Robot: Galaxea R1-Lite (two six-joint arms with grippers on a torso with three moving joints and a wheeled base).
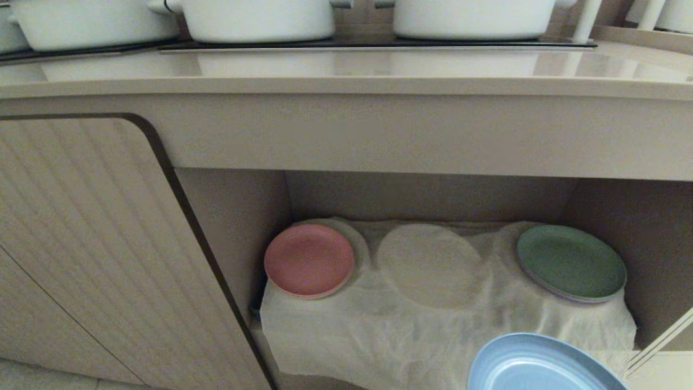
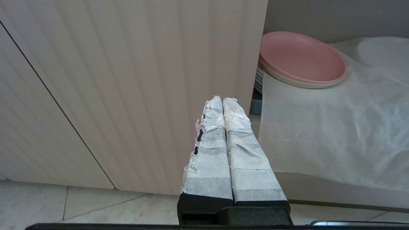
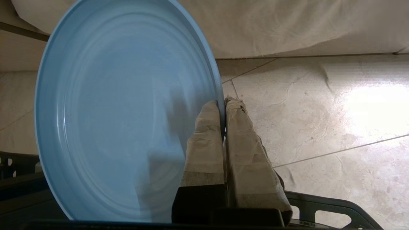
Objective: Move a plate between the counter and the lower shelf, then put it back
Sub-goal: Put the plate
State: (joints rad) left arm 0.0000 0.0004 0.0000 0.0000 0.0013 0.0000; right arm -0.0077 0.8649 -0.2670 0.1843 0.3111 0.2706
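The light-blue plate hangs low in front of the lower shelf, at the bottom right of the head view. My right gripper is shut on the plate's rim, one taped finger on its upper face and one behind, above the tiled floor. That gripper does not show in the head view. The shelf's white cloth has a bare round mound in the middle. The beige counter runs above. My left gripper is shut and empty, parked low beside the ribbed door.
A pink plate sits at the shelf's left and a green plate at its right. White pots stand on the black hob panels at the counter's back. A ribbed cabinet door closes the left side.
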